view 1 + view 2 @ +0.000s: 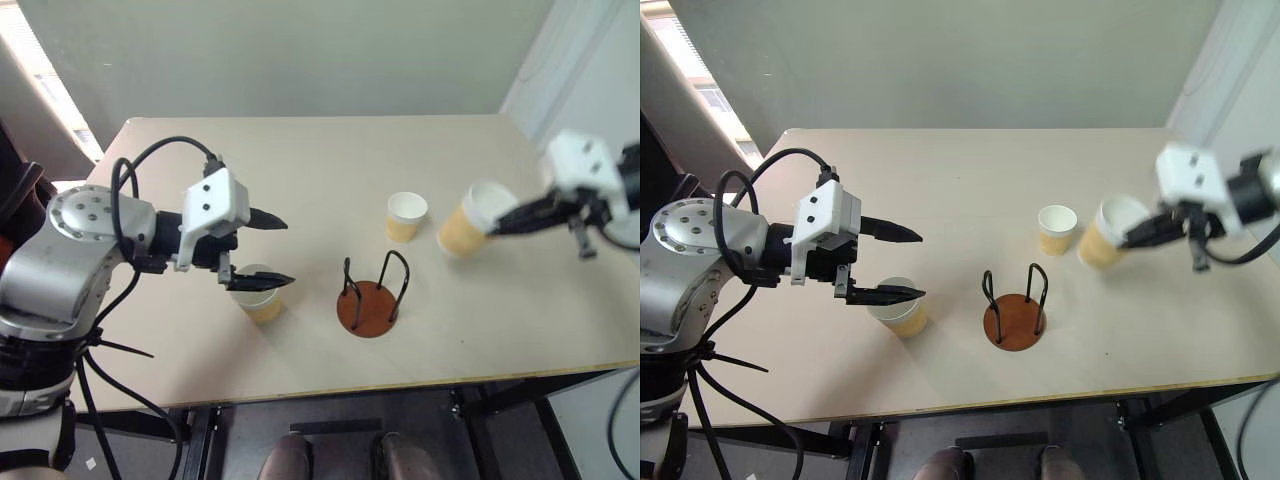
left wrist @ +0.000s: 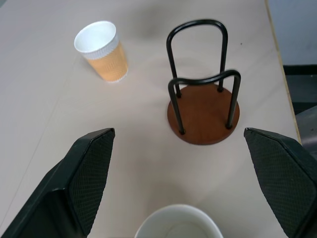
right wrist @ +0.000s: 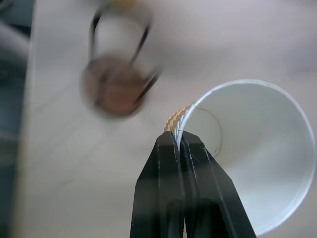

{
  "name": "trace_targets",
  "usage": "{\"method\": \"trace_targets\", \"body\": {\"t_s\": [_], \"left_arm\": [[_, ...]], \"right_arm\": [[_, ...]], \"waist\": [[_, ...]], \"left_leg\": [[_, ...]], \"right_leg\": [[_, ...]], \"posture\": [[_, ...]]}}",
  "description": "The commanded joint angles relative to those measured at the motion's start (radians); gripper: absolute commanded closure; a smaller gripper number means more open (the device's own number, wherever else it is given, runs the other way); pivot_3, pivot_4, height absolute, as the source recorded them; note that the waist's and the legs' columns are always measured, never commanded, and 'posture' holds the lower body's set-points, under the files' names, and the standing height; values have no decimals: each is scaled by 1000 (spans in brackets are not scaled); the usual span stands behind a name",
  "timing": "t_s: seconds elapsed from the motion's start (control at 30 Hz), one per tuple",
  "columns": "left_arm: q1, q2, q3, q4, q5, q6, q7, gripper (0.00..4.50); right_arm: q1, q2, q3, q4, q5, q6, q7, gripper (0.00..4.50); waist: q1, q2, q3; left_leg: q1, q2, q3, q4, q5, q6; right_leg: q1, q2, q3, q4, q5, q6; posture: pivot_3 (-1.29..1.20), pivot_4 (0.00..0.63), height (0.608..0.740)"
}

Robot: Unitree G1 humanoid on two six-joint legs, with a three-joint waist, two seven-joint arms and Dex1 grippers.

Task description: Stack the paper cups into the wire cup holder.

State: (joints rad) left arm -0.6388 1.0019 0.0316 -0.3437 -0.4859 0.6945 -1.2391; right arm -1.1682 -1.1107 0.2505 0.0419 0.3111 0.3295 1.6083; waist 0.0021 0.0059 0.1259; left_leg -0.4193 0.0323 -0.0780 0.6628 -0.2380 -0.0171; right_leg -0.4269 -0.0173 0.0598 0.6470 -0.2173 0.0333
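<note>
Starting at your left, the left gripper (image 1: 258, 250) hangs just above the first paper cup (image 1: 257, 293), which stands upright on the counter (image 1: 300, 160); its fingers (image 2: 81, 173) are spread wide and hold nothing, with the cup's white rim showing between them in the left wrist view. Next along, the wire cup holder (image 1: 371, 297) sits near the front edge of the counter, its brown disc bare and its black loops enclosing no cup, so you have nothing stacked yet. Behind it and a little to the right, a second cup (image 1: 405, 216) stands upright and untouched, well apart from either gripper. Furthest right, the right gripper (image 1: 505, 222) has its fingers (image 3: 181, 163) pinched together on the rim of the third cup (image 1: 468, 225), one inside the wall and one outside, and the cup rides tilted off the counter. By my reading you are on the first carry: that cup has yet to reach the holder, and the other two are still waiting.
</note>
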Motion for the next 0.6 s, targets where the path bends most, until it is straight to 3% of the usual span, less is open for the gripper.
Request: {"method": "trace_targets", "body": {"t_s": [0.03, 0.2, 0.6], "left_arm": [[-2, 15, 12, -27, -24, -23, -19, 0], [15, 24, 2, -38, -12, -19, 8, 0], [91, 47, 43, -101, -54, 2, 58, 0]], "right_arm": [[-85, 72, 153, 7, 54, -99, 6, 4463], [-110, 87, 295, -11, 110, -174, 6, 4463], [-111, 85, 387, -38, 163, -202, 6, 4463]], "waist": [[-2, 0, 0], [3, 1, 1], [0, 1, 1]], "left_leg": [[0, 0, 0, -1, 0, 0], [-3, 1, -1, -1, 1, -1], [-5, 0, 0, 0, 0, -2]], "right_leg": [[0, 0, 0, 0, 0, -1], [-2, 0, -1, 2, -1, -2], [-4, -1, -1, 0, -2, -4]], "posture": [[0, 150, 740], [0, 150, 740], [0, 150, 740]]}}
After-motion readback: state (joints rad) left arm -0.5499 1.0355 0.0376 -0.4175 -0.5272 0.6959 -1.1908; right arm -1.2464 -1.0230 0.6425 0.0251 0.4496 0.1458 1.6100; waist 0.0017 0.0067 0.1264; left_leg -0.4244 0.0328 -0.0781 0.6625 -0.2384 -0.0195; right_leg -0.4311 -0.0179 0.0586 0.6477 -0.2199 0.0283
